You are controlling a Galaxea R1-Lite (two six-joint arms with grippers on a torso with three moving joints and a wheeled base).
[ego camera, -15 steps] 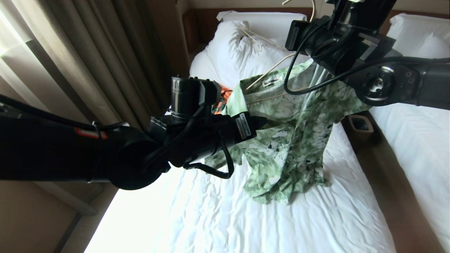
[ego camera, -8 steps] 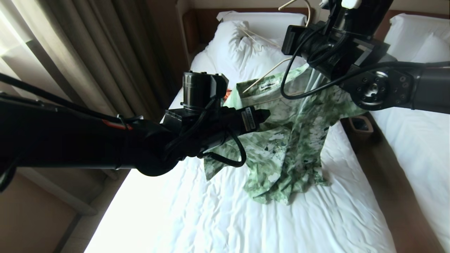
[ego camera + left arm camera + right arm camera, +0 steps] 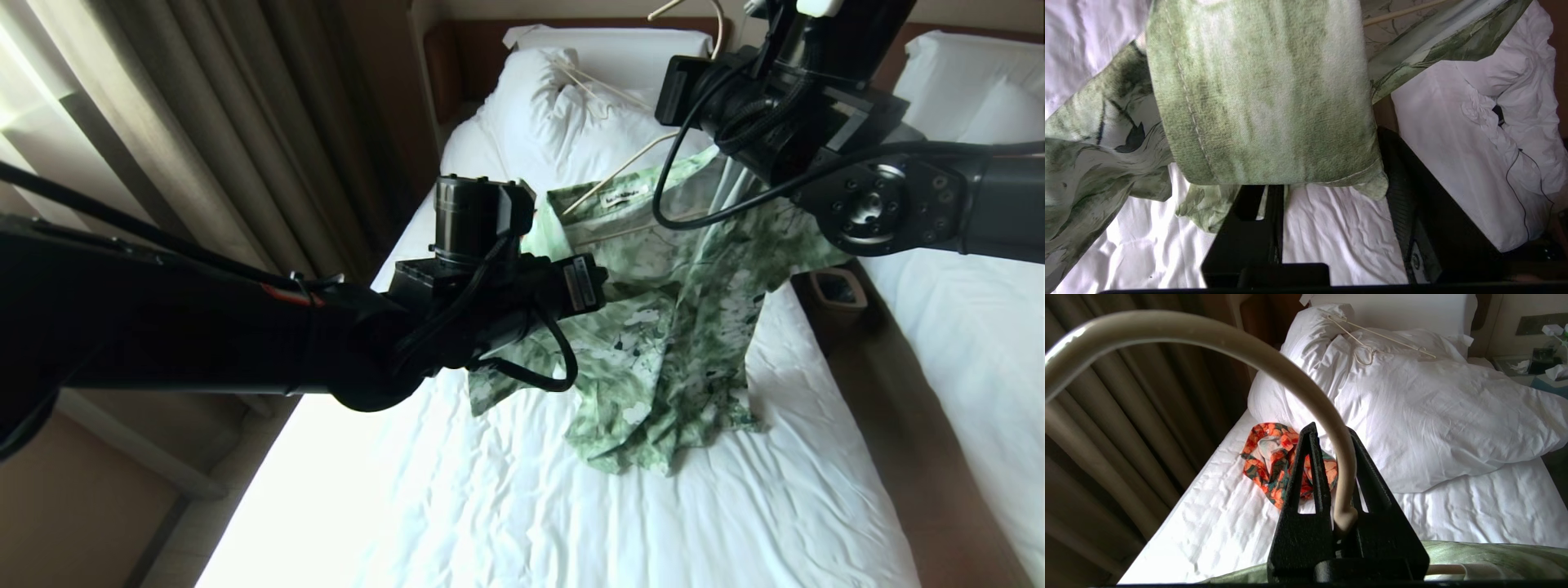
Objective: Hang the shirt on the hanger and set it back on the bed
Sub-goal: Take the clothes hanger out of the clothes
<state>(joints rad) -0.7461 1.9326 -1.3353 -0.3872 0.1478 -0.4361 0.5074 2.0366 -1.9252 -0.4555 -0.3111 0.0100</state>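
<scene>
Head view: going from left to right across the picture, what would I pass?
Curtains → left gripper → shirt → small bin between the beds → second bed.

**Count of things in view**

Two beds (image 3: 571, 506), side by side. Two cream hangers: one (image 3: 1216, 339) in the air, one spare hanger (image 3: 1372, 337) on the duvet. One green shirt (image 3: 686, 327). One orange patterned garment (image 3: 1274, 457). Two grippers: left gripper (image 3: 1265, 196), right gripper (image 3: 1333, 457).
</scene>
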